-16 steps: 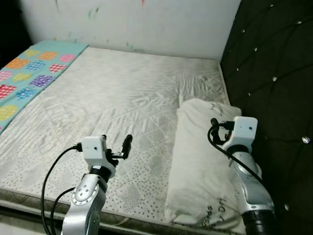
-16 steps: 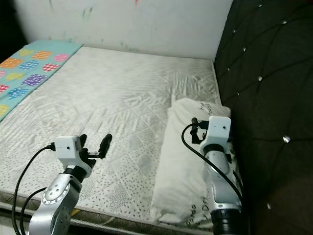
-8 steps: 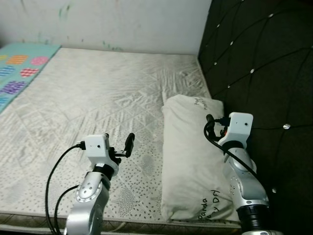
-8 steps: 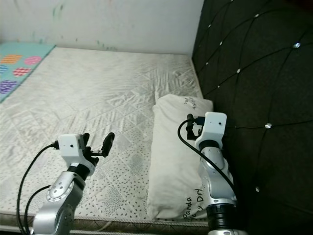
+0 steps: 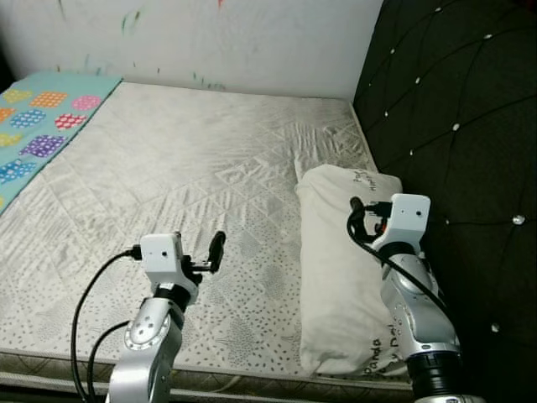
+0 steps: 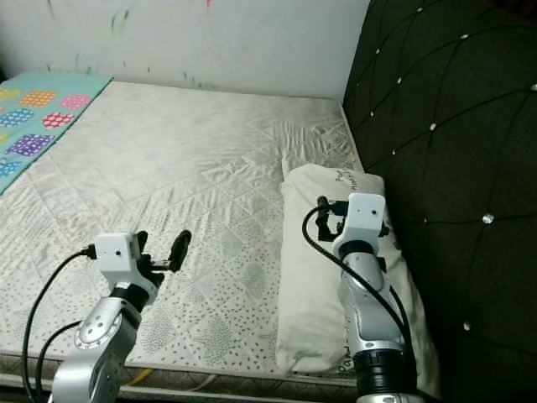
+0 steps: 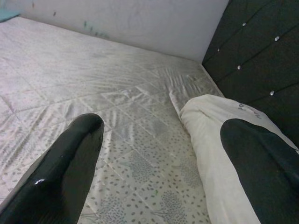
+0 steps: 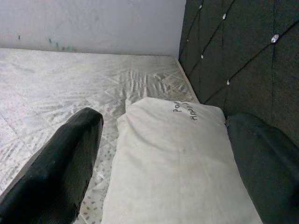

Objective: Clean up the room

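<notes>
A white wall (image 5: pixel 252 42) with a few smears of colour stands behind a bed (image 5: pixel 168 176) that takes up most of the room here, its pale quilted cover bare and slightly creased. Along the robot's right side runs a black tufted headboard (image 5: pixel 453 109) studded with shiny buttons. At the far left edge of the bed lies a turquoise blanket (image 5: pixel 42 117) printed with bright patches.

A white pillow (image 5: pixel 344 269) lies lengthwise on the bed, right up against the headboard, one end near the front edge of the mattress (there is dark lettering on it at both ends, too small to read).

The robot's two silver arms reach out over the near part of the bed. The right claw (image 8: pixel 163 158) hangs just over the pillow, its two black fingers (image 8: pixel 60 163) spread wide with the pillow showing between them, gripping nothing. The left claw (image 7: pixel 159 163) hovers over the bare cover, to the left of the pillow, and its fingers (image 7: pixel 65 163) are likewise spread apart and hold nothing. Black cables (image 5: pixel 84 311) loop from each wrist.
</notes>
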### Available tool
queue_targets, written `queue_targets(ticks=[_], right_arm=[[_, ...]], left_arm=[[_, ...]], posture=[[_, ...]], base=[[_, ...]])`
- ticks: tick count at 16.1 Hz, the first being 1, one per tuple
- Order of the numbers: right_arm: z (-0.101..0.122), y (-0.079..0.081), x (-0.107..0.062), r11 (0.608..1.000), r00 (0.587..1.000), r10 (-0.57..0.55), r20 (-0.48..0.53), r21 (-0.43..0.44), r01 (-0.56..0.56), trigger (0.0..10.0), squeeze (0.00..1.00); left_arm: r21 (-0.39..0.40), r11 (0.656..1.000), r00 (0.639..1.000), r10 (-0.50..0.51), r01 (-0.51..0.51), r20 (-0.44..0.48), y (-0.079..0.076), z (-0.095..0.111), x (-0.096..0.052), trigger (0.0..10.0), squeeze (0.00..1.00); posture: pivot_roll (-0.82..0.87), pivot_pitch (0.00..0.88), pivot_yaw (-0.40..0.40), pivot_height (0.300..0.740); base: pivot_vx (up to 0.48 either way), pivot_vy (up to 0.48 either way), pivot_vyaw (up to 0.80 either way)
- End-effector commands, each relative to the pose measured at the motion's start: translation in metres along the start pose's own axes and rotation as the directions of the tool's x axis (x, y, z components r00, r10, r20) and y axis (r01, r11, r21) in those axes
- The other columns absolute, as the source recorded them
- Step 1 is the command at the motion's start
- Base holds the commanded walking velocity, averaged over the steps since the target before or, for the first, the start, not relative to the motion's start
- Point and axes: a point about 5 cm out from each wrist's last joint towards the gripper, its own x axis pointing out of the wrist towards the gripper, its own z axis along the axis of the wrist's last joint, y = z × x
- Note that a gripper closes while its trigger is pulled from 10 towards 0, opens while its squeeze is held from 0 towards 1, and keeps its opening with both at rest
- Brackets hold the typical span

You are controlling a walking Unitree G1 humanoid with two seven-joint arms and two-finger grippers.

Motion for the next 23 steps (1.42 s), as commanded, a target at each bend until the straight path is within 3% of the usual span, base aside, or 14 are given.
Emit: queue_targets(ticks=[1, 23], right_arm=[[-0.0007, -0.0026, 0.0004, 1.0, 1.0, -0.008, -0.001, -0.008, 0.008, 10.0, 0.0], [-0.0059, -0.0036, -0.0008, 1.0, 1.0, -0.011, -0.018, -0.016, 0.01, 10.0, 0.0]], left_arm=[[0.007, 1.0, 1.0, -0.001, 0.001, -0.003, -0.0009, -0.0003, 0.0, 10.0, 0.0], [0.023, 1.0, 1.0, 0.002, -0.002, -0.007, -0.0004, -0.002, -0.0008, 10.0, 0.0]], posture=[[-0.1, 0.0, -0.012, 0.74], [-0.09, 0.0, -0.017, 0.74]], base=[[0.0, 0.292, 0.0], [0.0, 0.385, 0.0]])
